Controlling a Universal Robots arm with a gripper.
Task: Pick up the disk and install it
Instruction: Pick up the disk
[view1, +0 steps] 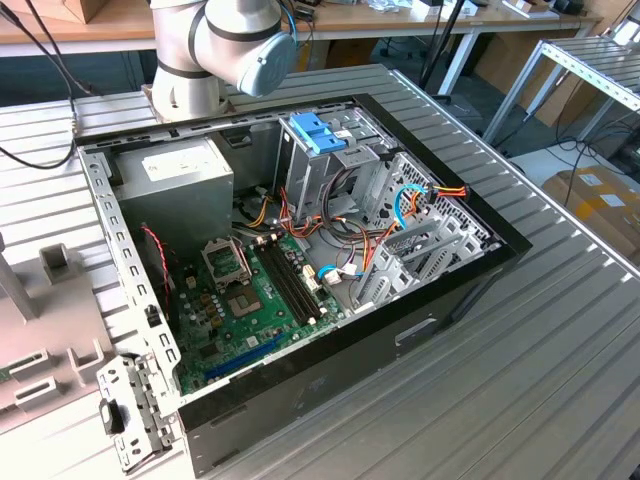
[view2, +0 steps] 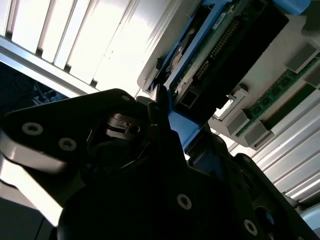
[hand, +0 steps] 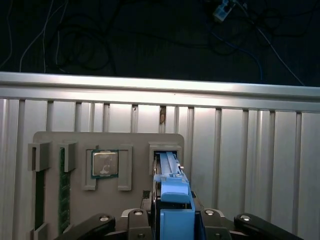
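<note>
Disk stands on its narrow edge in a slot of the grey holder, and in the first wrist view you look along its light blue frame. In the second wrist view the disk shows you its dark body and a green board, with the blue frame along the rim.

The tool is closed narrow on the blue frame, with one black finger against each side. In the second wrist view the tool has the end of the frame between its fingers.

The same holder carries a square chip in a pocket just beside the slot of the disk. Memory sticks lie in slots further along, and you also see them in the second wrist view. The holder lies on the ribbed metal counter.

In the exterior view a computer case lies open on the counter. Inside it you see a green main board, a grey power box and a metal drive cage with a blue latch on top. The base of the arm stands behind the case. Part of the holder shows at the exterior view's left, apart from the case.
</note>
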